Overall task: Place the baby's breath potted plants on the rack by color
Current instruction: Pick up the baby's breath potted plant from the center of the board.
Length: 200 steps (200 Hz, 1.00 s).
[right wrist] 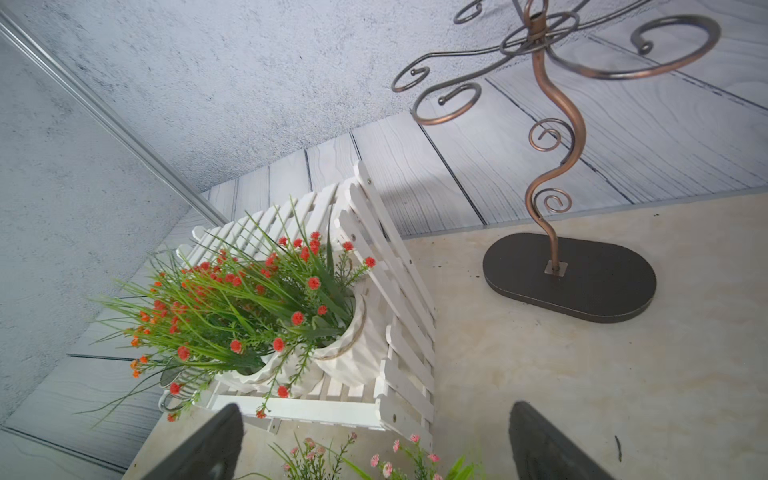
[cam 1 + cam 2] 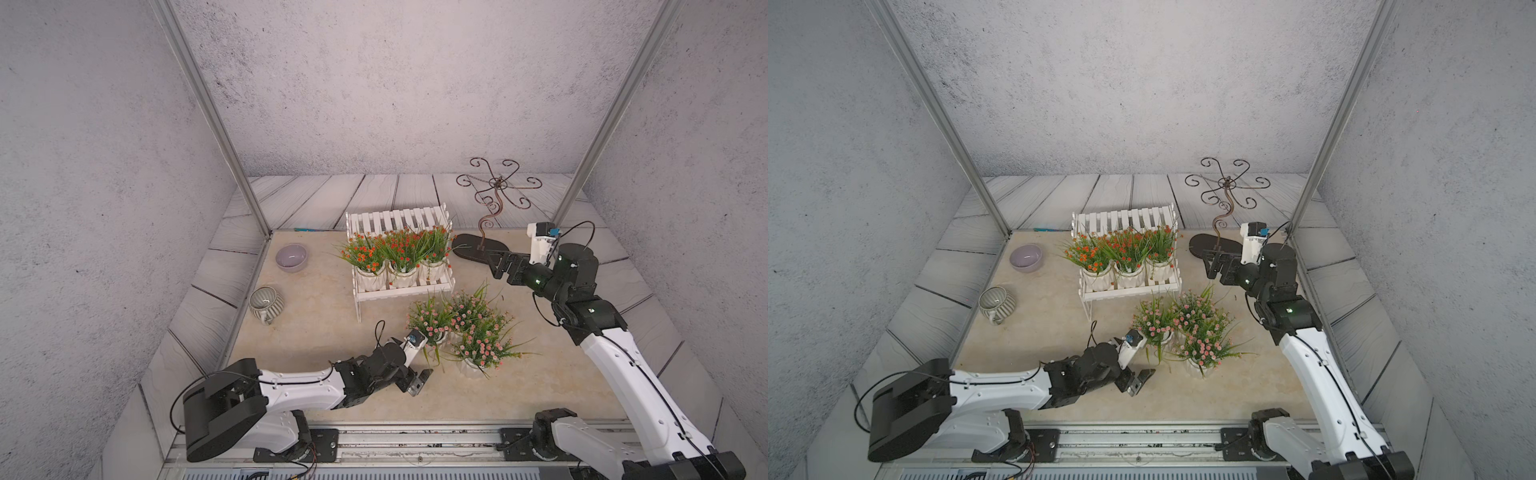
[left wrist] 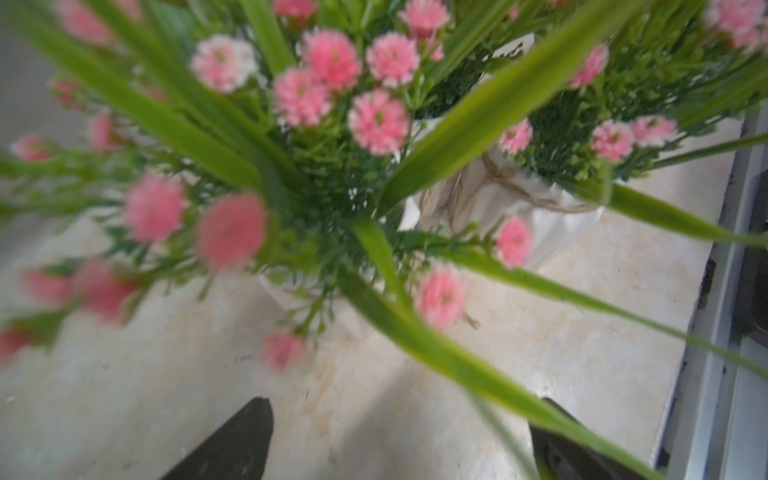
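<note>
The baby's breath potted plants, small green grassy bunches with tiny flowers in white ribbed pots, stand in two groups. The three orange-red plants [image 2: 399, 251] sit side by side on the low step of the white slatted wooden rack [image 2: 395, 219], which stands near the middle of the beige surface [image 2: 316, 332]. The three pink plants [image 2: 469, 328] stand close together on the surface at 5 o'clock from the rack, and their leaves mix.

The left pincer [image 2: 420, 379] is low at 8 o'clock from the pink plants, just beside the nearest one. Its jaws are wide apart with nothing between them. The right pincer [image 2: 493, 262] hangs at 3 o'clock from the rack, by the near edge of the dark scrolled metal stand [image 2: 469, 245]. It is wide too and holds nothing.

A lilac round bowl [image 2: 291, 257] sits at 9 o'clock from the rack. A grey ribbed pot [image 2: 266, 303] sits at 8 o'clock from it.
</note>
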Each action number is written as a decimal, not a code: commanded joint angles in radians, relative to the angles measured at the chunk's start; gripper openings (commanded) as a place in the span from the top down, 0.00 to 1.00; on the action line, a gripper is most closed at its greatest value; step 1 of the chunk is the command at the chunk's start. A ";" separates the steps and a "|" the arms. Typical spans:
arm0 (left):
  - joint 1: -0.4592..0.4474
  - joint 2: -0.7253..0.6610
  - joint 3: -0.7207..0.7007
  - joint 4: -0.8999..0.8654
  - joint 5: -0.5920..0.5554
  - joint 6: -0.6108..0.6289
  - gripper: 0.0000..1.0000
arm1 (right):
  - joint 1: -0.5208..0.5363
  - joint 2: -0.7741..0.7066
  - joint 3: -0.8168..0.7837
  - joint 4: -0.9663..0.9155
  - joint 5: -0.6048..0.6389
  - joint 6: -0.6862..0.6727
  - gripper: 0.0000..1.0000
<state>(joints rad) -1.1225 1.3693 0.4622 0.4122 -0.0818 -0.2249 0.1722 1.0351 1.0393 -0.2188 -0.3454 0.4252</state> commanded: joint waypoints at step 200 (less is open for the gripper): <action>0.119 0.464 0.171 0.550 0.006 0.075 0.01 | -0.010 -0.019 -0.091 0.139 -0.099 -0.009 0.01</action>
<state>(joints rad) -1.0157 1.7908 0.5941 0.9203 -0.1326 -0.1772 0.1665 1.0325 0.9535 -0.1062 -0.4191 0.4294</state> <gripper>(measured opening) 0.989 0.988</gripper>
